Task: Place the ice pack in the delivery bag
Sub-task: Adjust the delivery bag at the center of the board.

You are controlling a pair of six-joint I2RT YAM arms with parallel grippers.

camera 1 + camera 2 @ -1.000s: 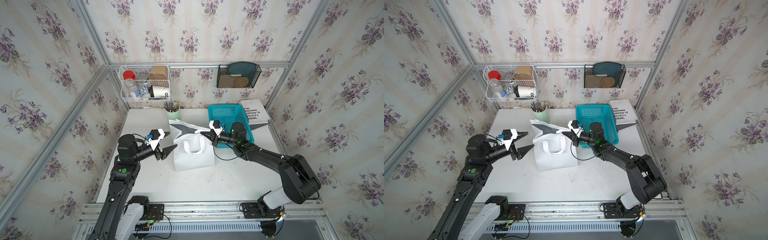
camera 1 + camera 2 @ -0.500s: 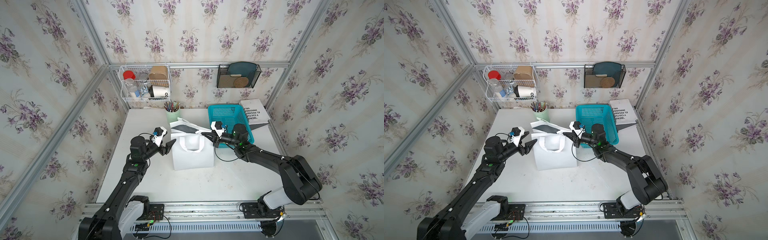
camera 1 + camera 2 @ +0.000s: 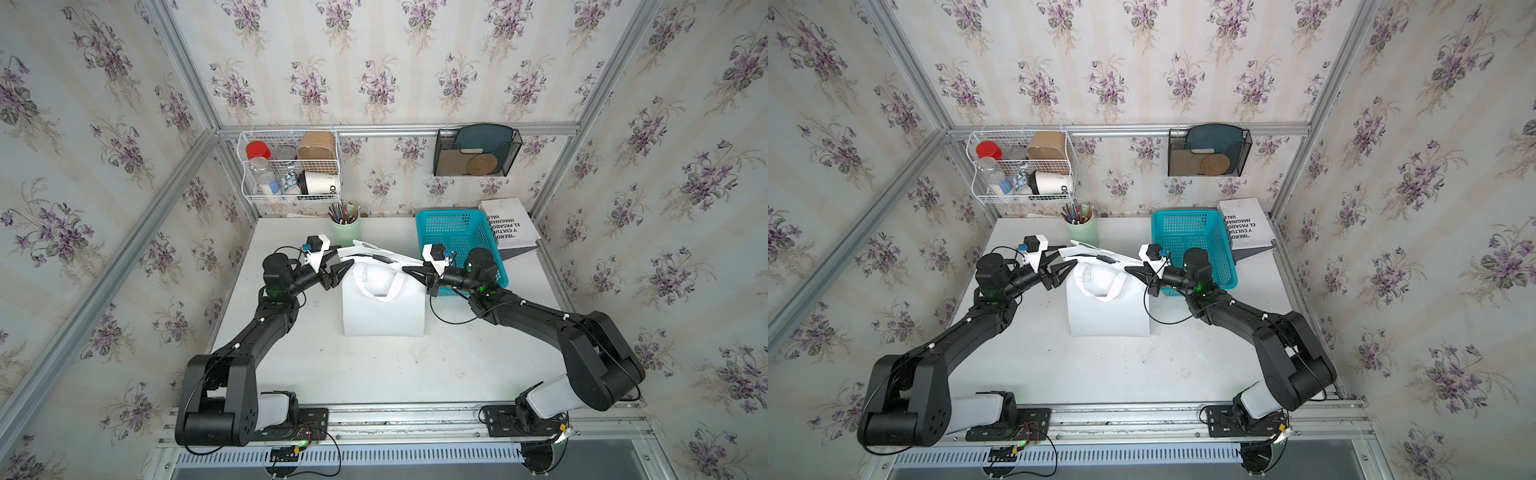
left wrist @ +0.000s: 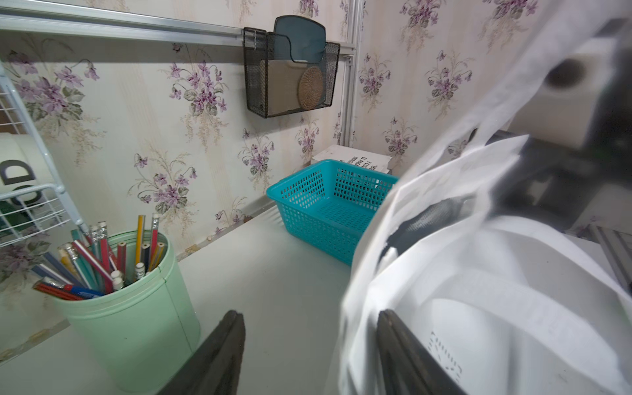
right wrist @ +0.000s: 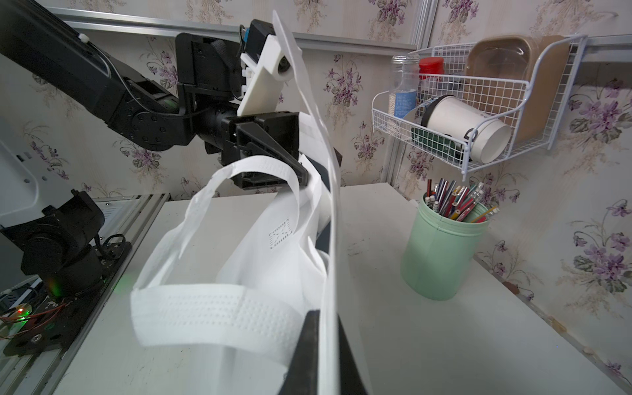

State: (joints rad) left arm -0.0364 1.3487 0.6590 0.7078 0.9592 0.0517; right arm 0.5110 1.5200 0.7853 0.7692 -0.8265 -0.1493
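Where floral walls (image 3: 374, 62) enclose the surface (image 3: 374, 374), two claws flank one delivery bag (image 3: 382, 311).
One basket (image 3: 451, 212) far-right; left claw (image 3: 345, 268) spread, right claw (image 3: 409, 272) pinching bag rim.

The white surface (image 3: 374, 374) shows faint scuffs and specks toward the lower part of the frame; the white delivery bag (image 3: 382, 311) stands upright at its middle; up and to the right of the bag, near it, sits a turquoise perforated basket (image 3: 451, 213); a mint-green pencil cup (image 3: 345, 235) stands at the upper middle, by the back wall; a white book (image 3: 510, 222) with black lettering fills the upper right corner.
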